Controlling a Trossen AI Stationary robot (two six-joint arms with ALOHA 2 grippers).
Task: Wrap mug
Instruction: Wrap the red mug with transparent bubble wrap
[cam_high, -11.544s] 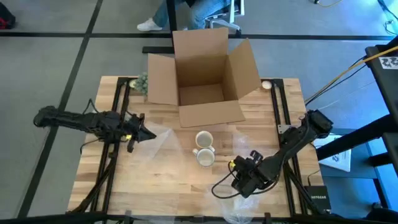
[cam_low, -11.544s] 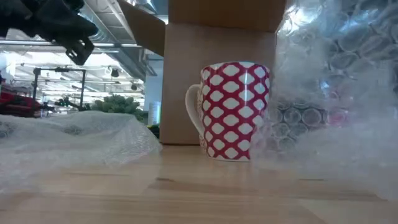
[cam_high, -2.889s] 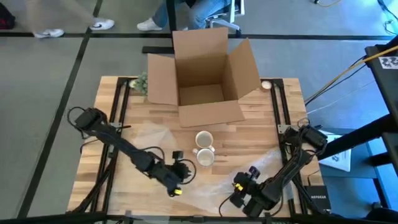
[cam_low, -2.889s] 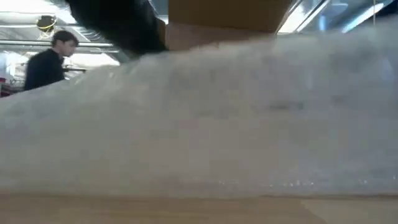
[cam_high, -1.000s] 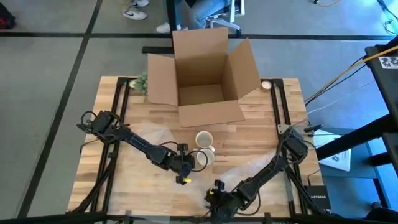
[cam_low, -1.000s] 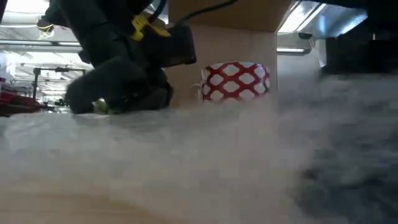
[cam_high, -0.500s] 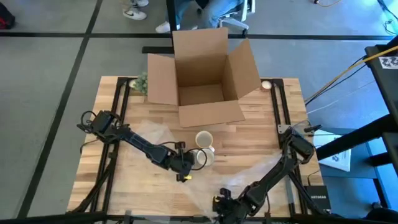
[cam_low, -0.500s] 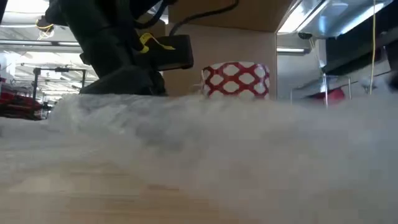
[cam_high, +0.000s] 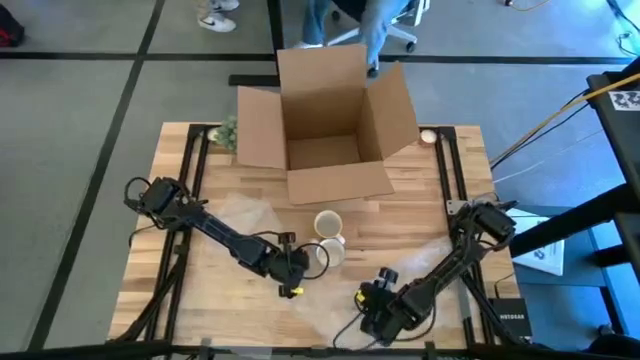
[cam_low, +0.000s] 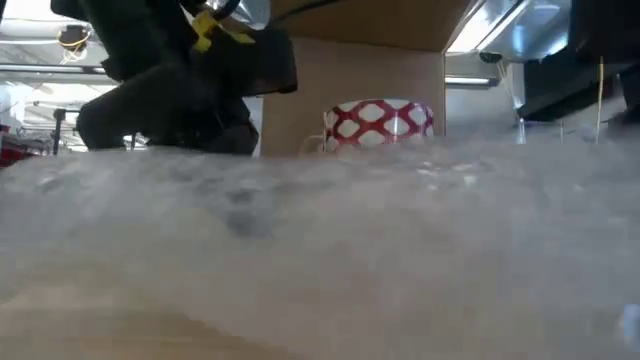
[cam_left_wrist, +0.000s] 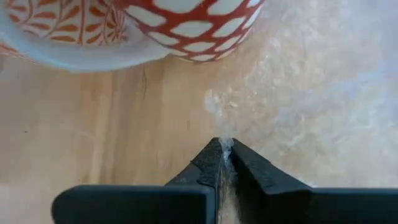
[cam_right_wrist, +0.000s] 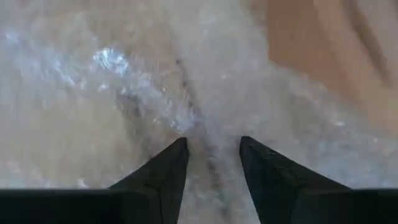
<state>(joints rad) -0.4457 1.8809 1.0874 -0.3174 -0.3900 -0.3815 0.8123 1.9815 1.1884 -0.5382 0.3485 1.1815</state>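
The mug (cam_high: 330, 250) is stood upright near the middle of the bench (cam_high: 420, 215), just near of a second mug (cam_high: 328, 224) and the open cardboard box (cam_high: 325, 125). The left claw (cam_high: 292, 272) is positioned just left of the mug, pressed together on an edge of the bubble wrap (cam_high: 330, 305). The right claw (cam_high: 368, 312) is held low at the near edge, fingers (cam_right_wrist: 165, 168) spread with bubble wrap lying between them.
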